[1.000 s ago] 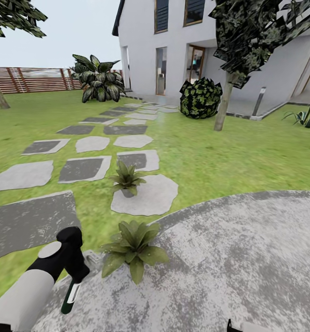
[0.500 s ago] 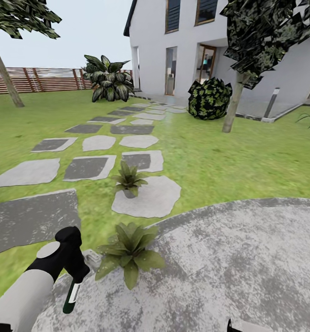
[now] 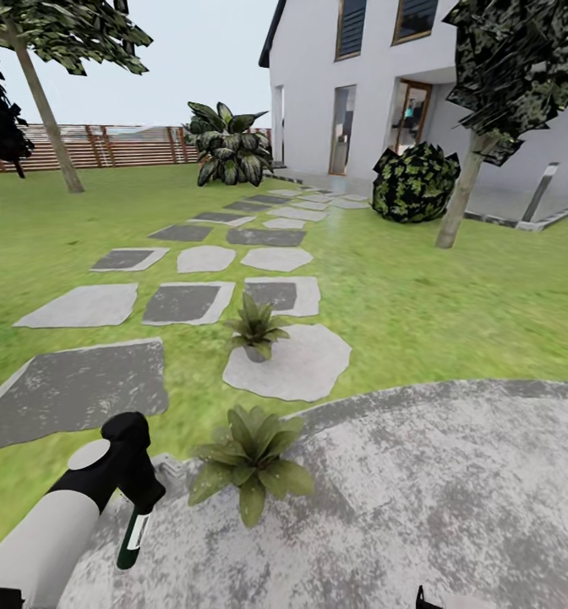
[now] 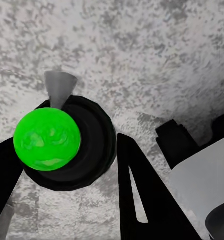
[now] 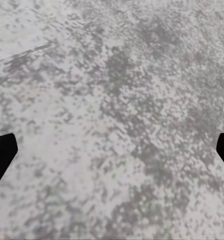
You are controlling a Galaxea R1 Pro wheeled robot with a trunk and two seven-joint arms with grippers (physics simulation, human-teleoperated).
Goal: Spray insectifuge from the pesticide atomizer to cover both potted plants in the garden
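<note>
One slim dark-green pesticide atomizer [image 3: 133, 538], white-labelled

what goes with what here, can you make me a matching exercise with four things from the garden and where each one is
Things:
1. pesticide atomizer
2. nearer potted plant
3. farther potted plant
4. round dark bush

Places:
A. on a pale stepping stone in the lawn
B. in front of the house, beside a thin tree trunk
C. hanging down from the left gripper
D. at the edge of the grey paved patio

Pairs: 1-C, 2-D, 3-A, 4-B
</note>
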